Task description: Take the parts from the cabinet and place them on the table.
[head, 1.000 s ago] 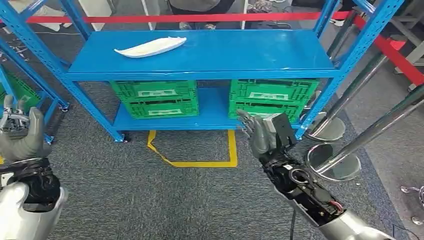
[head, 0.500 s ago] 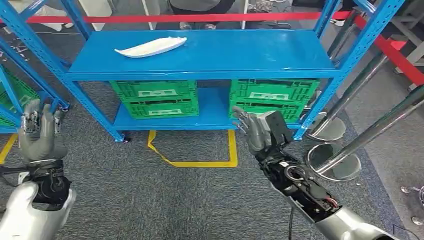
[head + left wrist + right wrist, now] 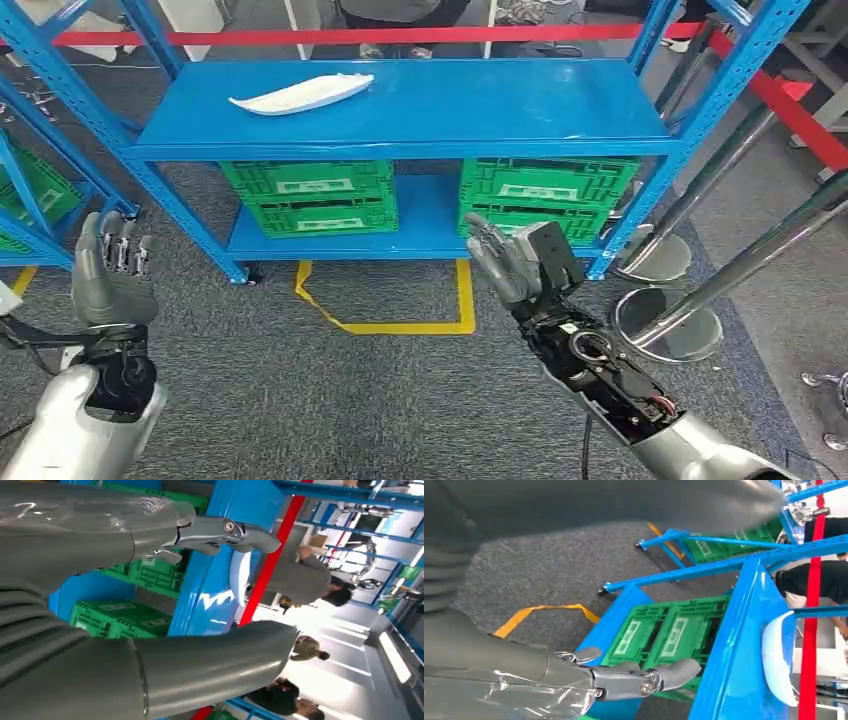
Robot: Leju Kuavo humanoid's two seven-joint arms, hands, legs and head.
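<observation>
While both hands (image 3: 112,275) (image 3: 505,262) hover spread, empty, white part (image 3: 300,94) lies lengthwise along shelf (image 3: 480,100).

The left hand (image 3: 150,610) holds nothing, its thumb and fingers (image 3: 235,530) apart. Between them show the blue shelf (image 3: 210,600), a white part (image 3: 239,575) lying on it, green crates (image 3: 120,617) and a red barrier tape (image 3: 272,560).

The top shelf (image 3: 400,105) hides the tops of the green crates (image 3: 310,195); a person (image 3: 400,12) is cut off at the far edge.
</observation>
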